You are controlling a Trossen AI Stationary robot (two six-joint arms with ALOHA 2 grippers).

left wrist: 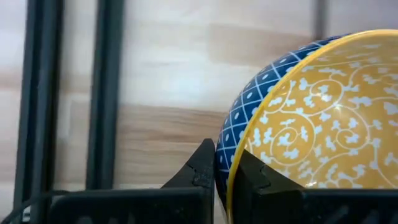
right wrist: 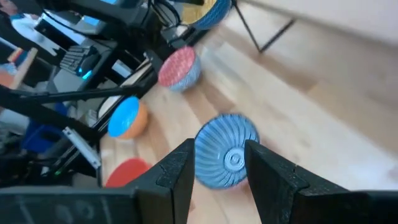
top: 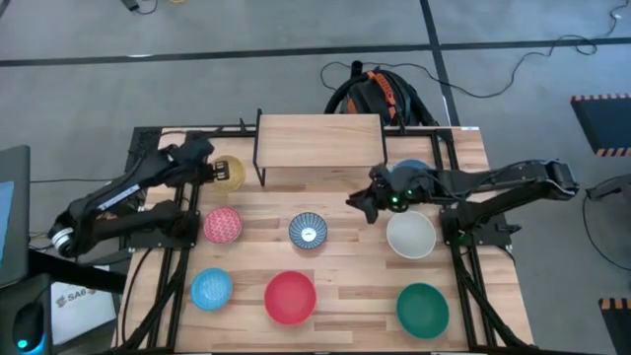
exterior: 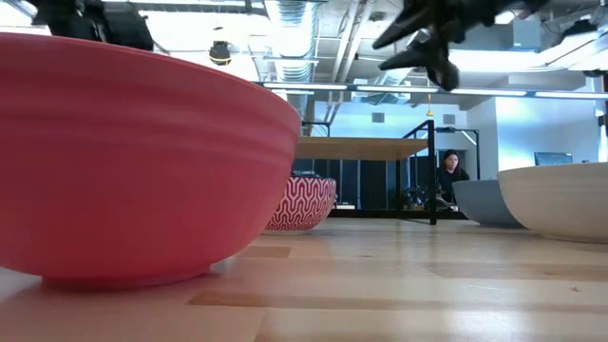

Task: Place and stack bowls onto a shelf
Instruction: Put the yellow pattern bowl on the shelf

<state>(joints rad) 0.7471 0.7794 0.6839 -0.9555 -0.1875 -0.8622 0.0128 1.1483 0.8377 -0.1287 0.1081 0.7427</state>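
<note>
Here the left gripper (top: 219,173) is pinching the rim of the yellow bowl (top: 231,174), one finger inside and one outside. In the left wrist view the yellow bowl (left wrist: 317,118) has curly white swirls inside and a blue pattern outside. It sits just beside the left legs of the shelf (top: 320,140), which stands at the far edge of the table (top: 355,256).

The right gripper (top: 361,205) hangs in the air near the right side of the shelf, with its fingers apart and nothing between them. In the right wrist view the blue-and-white bowl (right wrist: 227,150) shows below, through the gap between its fingers (right wrist: 177,171).

The other bowls sit on the table. The pink bowl (top: 223,225), the blue-and-white bowl (top: 309,231) and the white bowl (top: 410,235) make a row. Closer to the front are the light blue bowl (top: 211,289), the red bowl (top: 291,297) and the green bowl (top: 423,307). A blue bowl (top: 410,170) peeks out from under the right arm, by the shelf's right legs.

A person (exterior: 449,176) sits far back in the room.
</note>
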